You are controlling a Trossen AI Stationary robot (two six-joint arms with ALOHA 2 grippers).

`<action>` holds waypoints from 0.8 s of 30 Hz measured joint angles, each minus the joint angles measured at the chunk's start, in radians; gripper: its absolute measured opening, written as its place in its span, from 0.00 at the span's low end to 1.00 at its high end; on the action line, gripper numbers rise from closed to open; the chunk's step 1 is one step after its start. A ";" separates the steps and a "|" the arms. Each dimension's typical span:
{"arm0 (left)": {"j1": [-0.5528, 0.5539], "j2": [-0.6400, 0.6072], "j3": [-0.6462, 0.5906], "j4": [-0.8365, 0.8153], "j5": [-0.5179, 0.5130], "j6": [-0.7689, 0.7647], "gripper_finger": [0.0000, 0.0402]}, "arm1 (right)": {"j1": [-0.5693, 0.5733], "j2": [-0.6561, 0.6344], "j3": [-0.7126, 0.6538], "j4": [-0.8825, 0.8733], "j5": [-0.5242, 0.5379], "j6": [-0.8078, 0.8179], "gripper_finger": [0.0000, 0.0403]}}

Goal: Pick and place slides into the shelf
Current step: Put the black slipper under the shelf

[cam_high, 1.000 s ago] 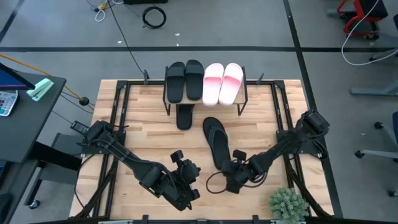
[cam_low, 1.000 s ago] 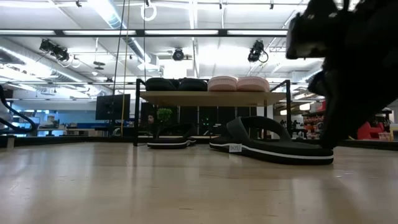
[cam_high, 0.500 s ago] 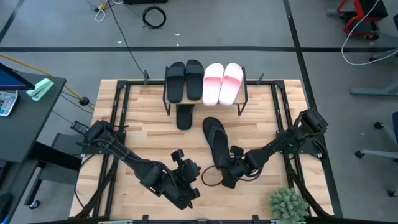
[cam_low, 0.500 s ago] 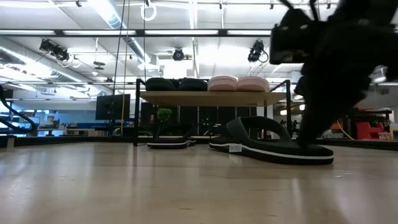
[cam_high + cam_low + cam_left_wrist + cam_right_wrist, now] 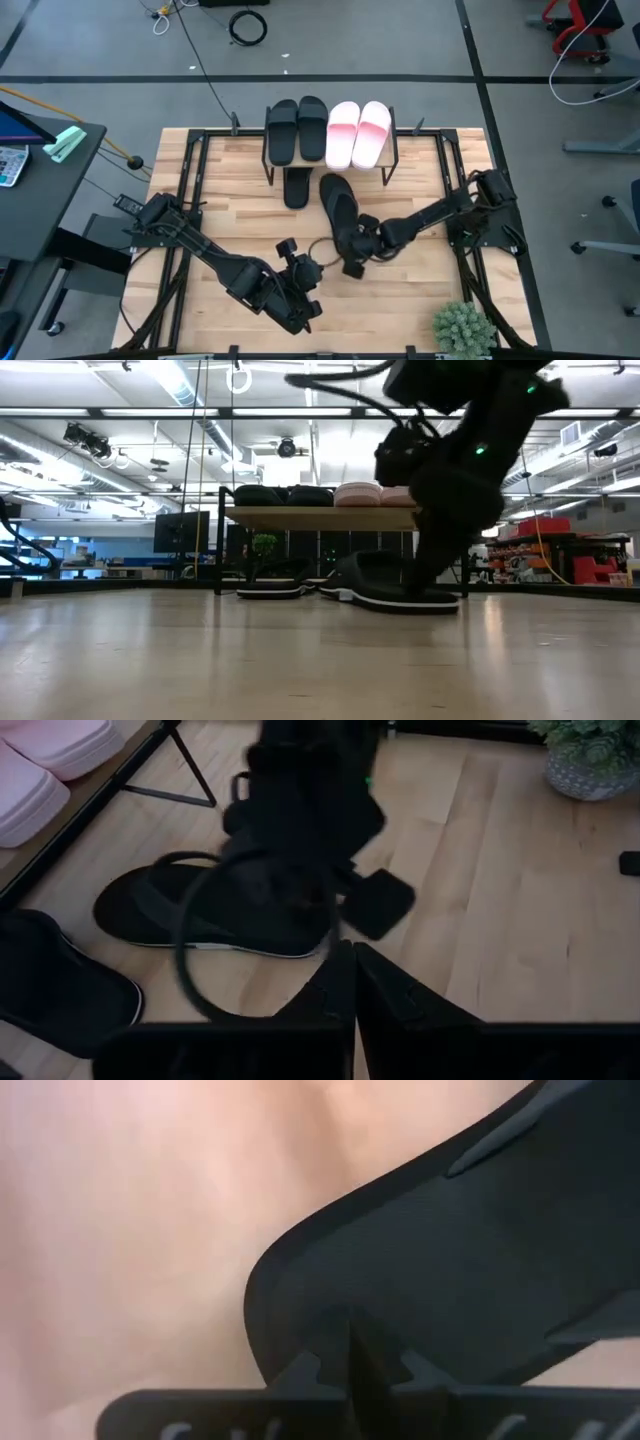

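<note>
The shelf [image 5: 330, 135] stands at the far middle of the table and bears two black slides [image 5: 296, 130] and two pink slides [image 5: 358, 133] on its top board. A black slide [image 5: 297, 187] lies under it. Another black slide [image 5: 336, 208] lies flat on the table in front of the shelf, toe toward it; it also shows in the low view [image 5: 390, 588]. My right gripper [image 5: 351, 254] is shut at this slide's near end. My left gripper [image 5: 308, 272] is shut and empty near the table's front edge. My right gripper meets the black slide's rounded heel end [image 5: 300, 1295] with its shut fingertips [image 5: 352, 1342]. The fingers come slanting down from the table's near right side and lie along the slide. The slide lies flat on the table.
A potted plant [image 5: 465, 328] stands at the near right corner. A black cable loop [image 5: 322, 250] hangs by the right gripper. The shelf's thin black legs [image 5: 190, 775] stand close to the slide's toe.
My right gripper has gone toward the shelf, far and left, with its fingers shut. The black slide has slid along the table ahead of it; its toe end now lies close to the shelf's front.
</note>
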 joint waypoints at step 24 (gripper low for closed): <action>0.018 0.000 0.000 -0.006 0.000 -0.001 0.01 | -0.287 0.030 -0.005 0.244 0.034 -0.206 0.00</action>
